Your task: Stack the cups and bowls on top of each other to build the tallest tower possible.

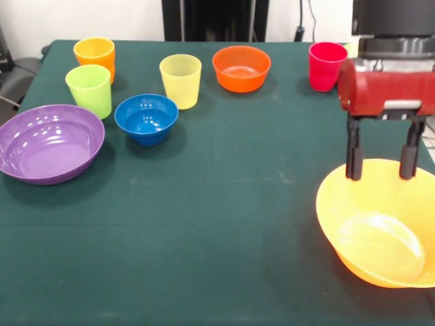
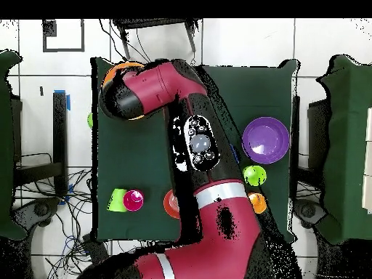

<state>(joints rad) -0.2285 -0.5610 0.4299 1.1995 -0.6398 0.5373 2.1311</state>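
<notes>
Gripper (image 1: 380, 161) is up above the big yellow bowl (image 1: 380, 227), front view's right edge. Fingers (image 1: 353, 157) sit a bit apart, both tips seen against the inside of the bowl; they're not pinching it. Bowl looks upright (inside shows plainly).

Rest of the stuff is spread over the green table (image 1: 224, 204), nothing stacked. Purple bowl (image 1: 47, 142) at left edge, blue bowl (image 1: 146, 119) just beside it. Lime cup (image 1: 90, 90) w/ orange cup (image 1: 95, 58) behind it. Yellow cup (image 1: 181, 81) mid-back, red-orange bowl (image 1: 241, 68) near it, red cup (image 1: 326, 66) further right.

Overhead: arm (image 2: 196, 145) covers much of the table.
</notes>
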